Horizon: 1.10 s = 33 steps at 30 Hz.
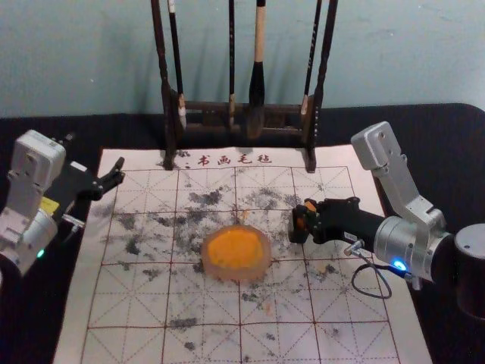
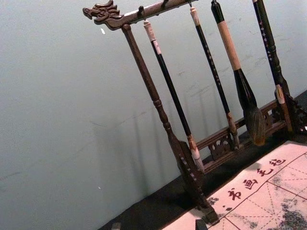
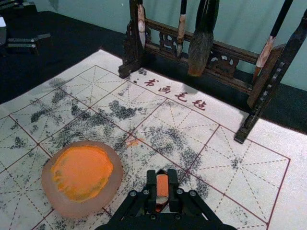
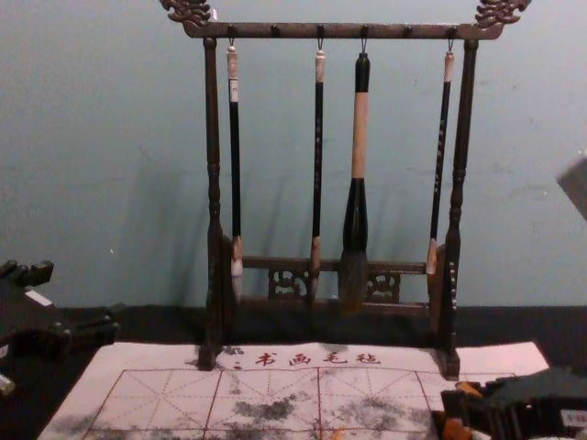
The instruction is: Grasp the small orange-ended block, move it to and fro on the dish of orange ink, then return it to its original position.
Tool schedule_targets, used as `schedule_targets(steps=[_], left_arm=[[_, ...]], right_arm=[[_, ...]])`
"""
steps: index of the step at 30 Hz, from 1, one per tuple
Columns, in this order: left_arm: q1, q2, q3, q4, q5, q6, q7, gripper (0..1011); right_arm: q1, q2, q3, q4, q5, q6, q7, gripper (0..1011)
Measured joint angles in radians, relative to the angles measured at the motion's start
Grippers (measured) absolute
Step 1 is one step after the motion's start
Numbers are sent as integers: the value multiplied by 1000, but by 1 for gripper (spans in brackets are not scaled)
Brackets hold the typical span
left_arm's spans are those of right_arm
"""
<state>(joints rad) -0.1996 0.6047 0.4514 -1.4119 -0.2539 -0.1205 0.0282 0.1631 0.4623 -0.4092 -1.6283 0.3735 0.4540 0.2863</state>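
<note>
As left claw (image 1: 95, 152) flanks one dish (image 1: 236, 274), right claw (image 1: 300, 226) opposite grips one block (image 3: 162, 186).

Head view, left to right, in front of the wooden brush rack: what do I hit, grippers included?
Open left gripper → round dish of orange ink → right gripper, fingers closed on the small orange-ended block.

Brush rack (image 4: 213, 192): carved dark wood
Tabletop (image 1: 447, 140): matt black cloth
Writing sheet (image 1: 144, 158): matt, paper-like
Dish (image 3: 117, 173): smooth, frosted-looking
Wall (image 1: 402, 53): smooth, matt
</note>
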Motion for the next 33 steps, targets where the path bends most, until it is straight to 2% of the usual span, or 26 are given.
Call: schedule_targets(steps=[12, 15, 16, 33], left_arm=[[0, 0, 0, 0, 0, 0, 0, 1001], [0, 0, 0, 0, 0, 0, 0, 1001], [0, 0, 0, 0, 0, 0, 0, 1001], [0, 0, 0, 0, 0, 0, 0, 1001]], right_arm=[[0, 2, 0, -2, 4, 1, 0, 145], [0, 2, 1, -2, 5, 2, 0, 233], [0, 2, 1, -2, 5, 2, 0, 295], [0, 3, 1, -3, 8, 3, 0, 816]])
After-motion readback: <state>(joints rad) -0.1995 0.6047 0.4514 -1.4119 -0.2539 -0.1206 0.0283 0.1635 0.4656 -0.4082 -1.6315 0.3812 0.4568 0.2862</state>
